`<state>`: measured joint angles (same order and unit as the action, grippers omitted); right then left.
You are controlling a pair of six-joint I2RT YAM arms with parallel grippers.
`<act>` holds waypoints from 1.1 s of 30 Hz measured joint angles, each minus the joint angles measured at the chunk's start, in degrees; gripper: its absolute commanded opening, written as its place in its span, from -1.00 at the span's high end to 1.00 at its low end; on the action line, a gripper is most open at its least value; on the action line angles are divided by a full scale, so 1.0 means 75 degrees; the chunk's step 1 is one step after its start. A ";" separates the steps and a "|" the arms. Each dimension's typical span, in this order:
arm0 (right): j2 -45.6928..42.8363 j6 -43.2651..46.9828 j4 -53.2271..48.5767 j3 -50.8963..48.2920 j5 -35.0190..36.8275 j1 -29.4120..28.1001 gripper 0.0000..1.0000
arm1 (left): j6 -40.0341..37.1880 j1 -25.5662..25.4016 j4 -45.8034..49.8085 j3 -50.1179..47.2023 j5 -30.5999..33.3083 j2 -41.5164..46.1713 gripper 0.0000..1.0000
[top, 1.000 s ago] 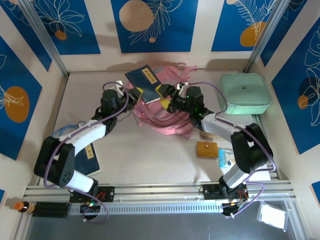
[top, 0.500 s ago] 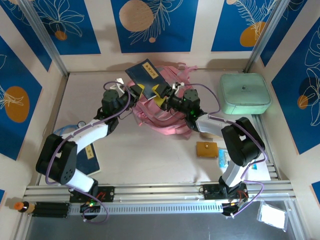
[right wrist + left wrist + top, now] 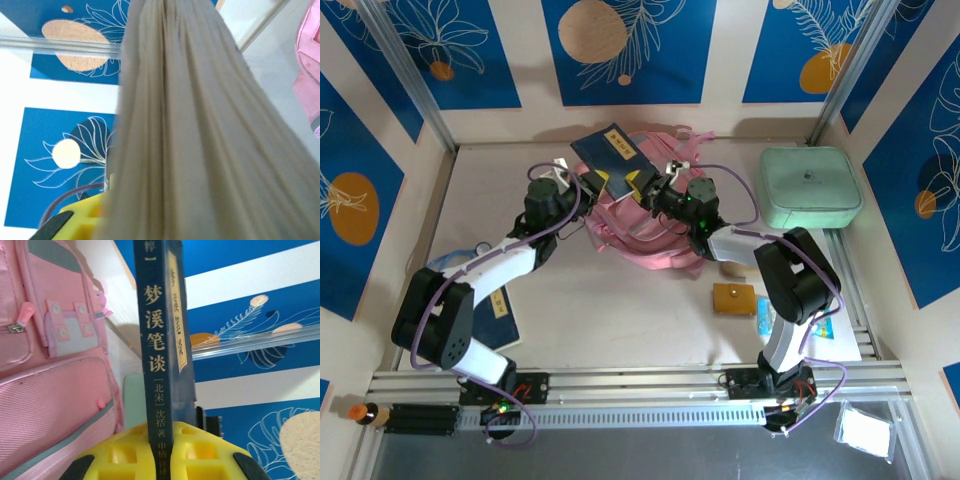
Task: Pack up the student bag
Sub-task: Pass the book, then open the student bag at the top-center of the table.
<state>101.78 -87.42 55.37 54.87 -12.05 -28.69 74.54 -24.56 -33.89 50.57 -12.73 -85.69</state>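
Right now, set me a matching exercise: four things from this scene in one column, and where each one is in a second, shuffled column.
Things:
1. dark blue book
2. student bag
3. mint-green case
4. tan pouch

Places:
A. far right corner of the table
B. lying mid-table
C. clamped in the left gripper
D. near right side of the table

Pairs: 1-C, 2-B, 3-A, 4-D.

a mint case [image 3: 810,187] sits at the back right of the table [image 3: 620,320]. nearer the front, a brown pouch [image 3: 733,298] lies just beside a blue packet [image 3: 770,316]. a dark blue book [image 3: 610,152] with chinese lettering is tilted up near the back wall. a second book [image 3: 500,322] lies flat at front left.
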 measured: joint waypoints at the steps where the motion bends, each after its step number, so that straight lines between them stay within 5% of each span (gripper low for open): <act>1: -0.0038 0.0096 -0.0085 -0.0003 0.0000 0.0020 0.99 | -0.0149 0.0000 0.0242 0.0079 -0.0003 0.0003 0.27; 6: -0.0656 0.0755 -0.1061 -0.0210 0.0044 0.0230 1.00 | -0.1405 -0.0015 0.1789 0.0708 0.0023 0.0015 -0.46; 13: -0.2442 0.2189 -0.3069 -0.0615 0.0498 0.0749 1.00 | -0.3931 -0.0329 0.3990 0.1448 0.0659 -0.0006 -0.85; 24: -0.4316 0.3611 -0.6799 -0.0737 0.1384 0.1676 1.00 | -0.6612 -0.1632 0.5531 0.3153 0.1413 -0.1915 -0.91; 33: -0.5327 0.4060 -0.8772 -0.0839 0.2043 0.2250 1.00 | -0.8854 -0.2719 0.6936 0.5388 0.2419 -0.3902 -0.65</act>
<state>61.82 -56.97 -10.41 48.58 3.27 -11.81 8.14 -44.95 18.13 90.98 5.41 -114.96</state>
